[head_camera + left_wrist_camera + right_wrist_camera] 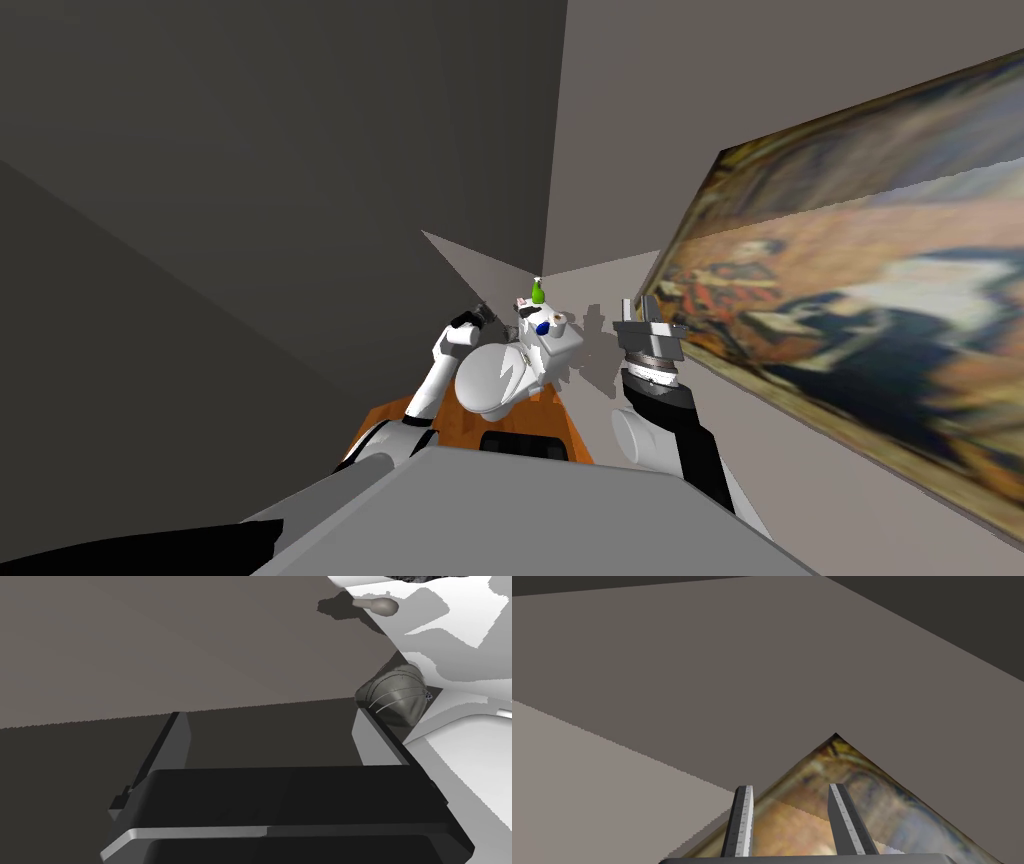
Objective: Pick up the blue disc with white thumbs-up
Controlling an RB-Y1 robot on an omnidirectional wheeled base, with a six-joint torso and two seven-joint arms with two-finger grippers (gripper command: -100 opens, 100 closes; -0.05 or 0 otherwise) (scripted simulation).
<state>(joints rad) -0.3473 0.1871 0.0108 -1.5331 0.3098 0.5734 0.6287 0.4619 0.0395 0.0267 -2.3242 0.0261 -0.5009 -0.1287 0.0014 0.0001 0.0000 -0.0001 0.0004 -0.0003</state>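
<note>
Head view: we are on the approach, with the blue disc [543, 326] lying on the toilet tank [565, 352] at 3 o'clock from our left jaws, which next must swing over it. Left wrist view: those jaws gape wide, empty. Right wrist view: the right jaws stand apart, empty.

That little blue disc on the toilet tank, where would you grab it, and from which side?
By its rim, I'd say: the open left fingers closing across opposite edges from above. The blue disc sits on the toilet tank lid toward the bowl side, with a green bottle close behind it, so a sideways approach looks crowded. Its exact tilt is too small to tell.
</note>
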